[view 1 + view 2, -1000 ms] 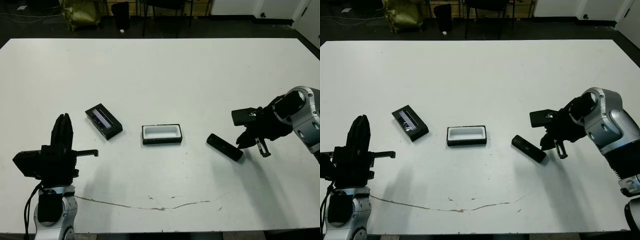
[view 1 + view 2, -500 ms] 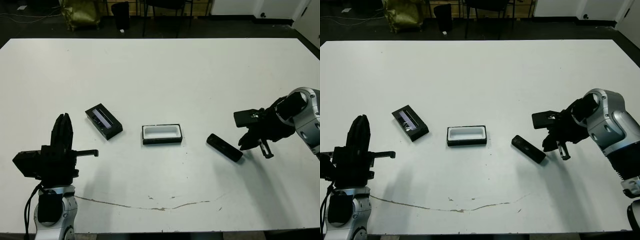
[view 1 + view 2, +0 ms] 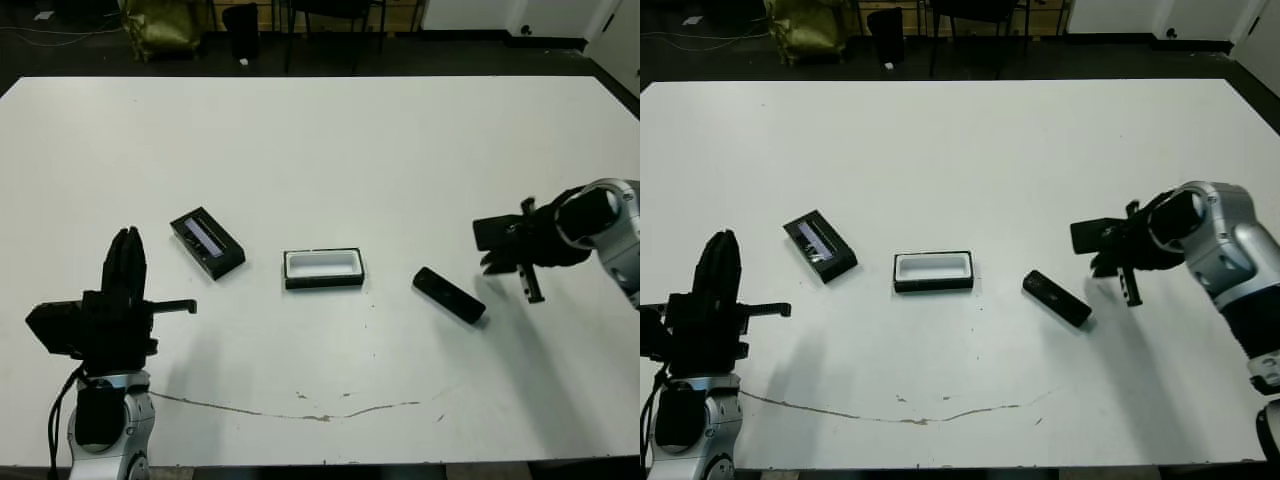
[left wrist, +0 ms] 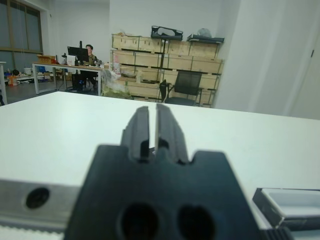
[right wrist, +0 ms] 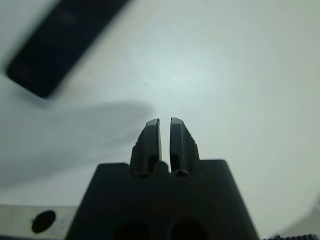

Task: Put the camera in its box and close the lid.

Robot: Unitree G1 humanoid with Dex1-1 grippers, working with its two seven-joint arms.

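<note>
Two grippers, both with fingers pressed together and holding nothing. The right gripper (image 5: 165,131) hangs over bare table just to the right of the camera (image 3: 449,294), not touching it; in its wrist view the camera is a blurred dark bar off to one side of the fingertips. The left gripper (image 4: 154,127) is held above the near left part of the table, fingers pointing away from the robot, well apart from everything else.

The camera lies flat at a slant, right of the box (image 3: 323,268). The box sits near the middle of the table, open, its white lining showing. The lid (image 3: 207,243) lies flat to the left of the box, apart from it, turned at an angle, pale strip up.

The table (image 3: 330,140) is white, with a thin brownish streak (image 3: 300,410) along its near edge. Beyond the far edge are a dark floor and chair legs; the left wrist view shows stacked wooden crates (image 4: 167,55), a black chair (image 4: 187,85) and a person (image 4: 90,50) seated at a desk
</note>
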